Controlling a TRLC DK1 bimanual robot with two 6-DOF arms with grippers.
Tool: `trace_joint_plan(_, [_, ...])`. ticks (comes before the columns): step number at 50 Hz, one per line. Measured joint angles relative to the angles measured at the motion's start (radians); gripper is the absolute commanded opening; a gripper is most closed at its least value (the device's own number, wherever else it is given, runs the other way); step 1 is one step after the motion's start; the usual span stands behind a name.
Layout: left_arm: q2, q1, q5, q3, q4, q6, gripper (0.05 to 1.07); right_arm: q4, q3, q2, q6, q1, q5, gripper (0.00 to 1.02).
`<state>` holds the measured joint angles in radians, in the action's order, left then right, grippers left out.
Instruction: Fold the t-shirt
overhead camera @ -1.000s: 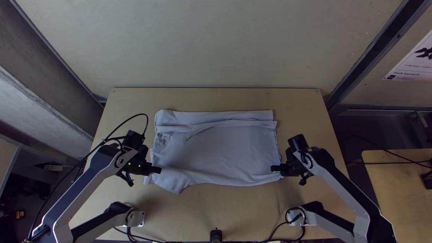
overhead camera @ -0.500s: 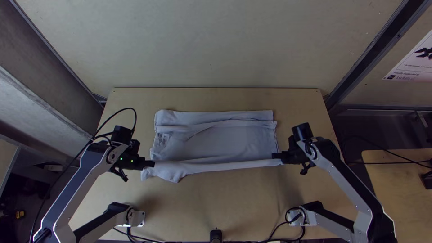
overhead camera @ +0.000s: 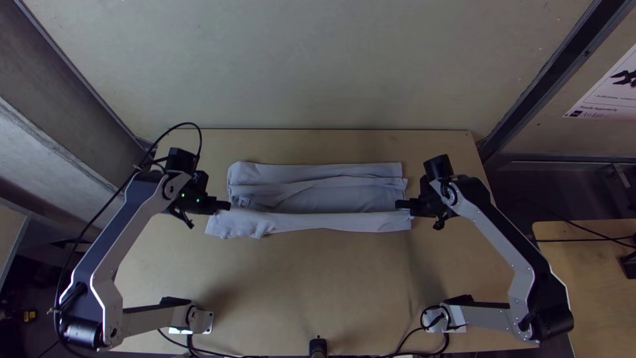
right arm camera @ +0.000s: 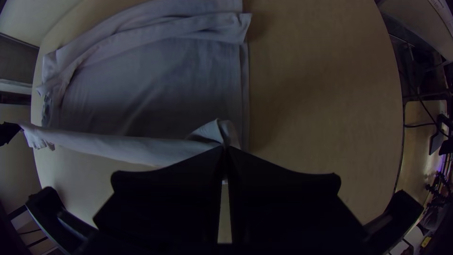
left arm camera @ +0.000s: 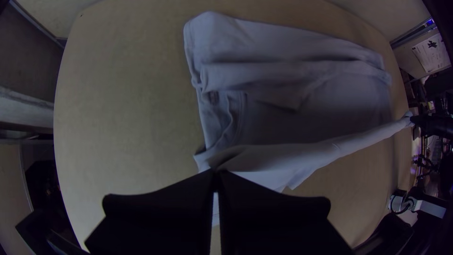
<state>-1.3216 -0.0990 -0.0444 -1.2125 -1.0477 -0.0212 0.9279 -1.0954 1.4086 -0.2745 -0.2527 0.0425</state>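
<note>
Well, a pale wall rises beyond the wooden table; mid-table lies the partly folded t-shirt, its lifted edge pinched tight by left gripper and right gripper.

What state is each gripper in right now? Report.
Left gripper: closed, holding the shirt by its raised near part.
Right gripper: closed, holding the same raised part near its right end.

The worktop is offering passage along the near and far sides of the t-shirt, while the left end effector and right end effector are obstructing its two side edges.
</note>
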Motion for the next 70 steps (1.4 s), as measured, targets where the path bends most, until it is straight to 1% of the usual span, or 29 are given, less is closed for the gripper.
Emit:
trace_joint_plan(10, [-0.111, 0.005, 0.0, -0.097, 0.001, 0.026, 0.08, -0.002, -0.088, 0.101, 0.018, 0.028, 0.0, 0.03])
trace_joint_plan(26, [-0.282, 0.008, 0.0, -0.255, 0.019, 0.027, 0.08, -0.004, -0.258, 0.259, 0.045, 0.071, 0.0, 0.03])
trace_joint_plan(40, [-0.419, 0.01, 0.0, -0.407, 0.023, 0.038, 0.08, -0.005, -0.396, 0.386, 0.048, 0.078, 0.0, 0.03])
trace_joint_plan(57, [-0.588, 0.029, 0.0, -0.572, 0.026, 0.048, 0.08, -0.017, -0.499, 0.51, 0.048, 0.078, 0.0, 0.03])
trace_joint_plan(70, [-0.693, 0.033, 0.0, -0.617, 0.1, 0.048, 0.08, -0.053, -0.568, 0.616, 0.048, 0.085, 0.0, 0.03])
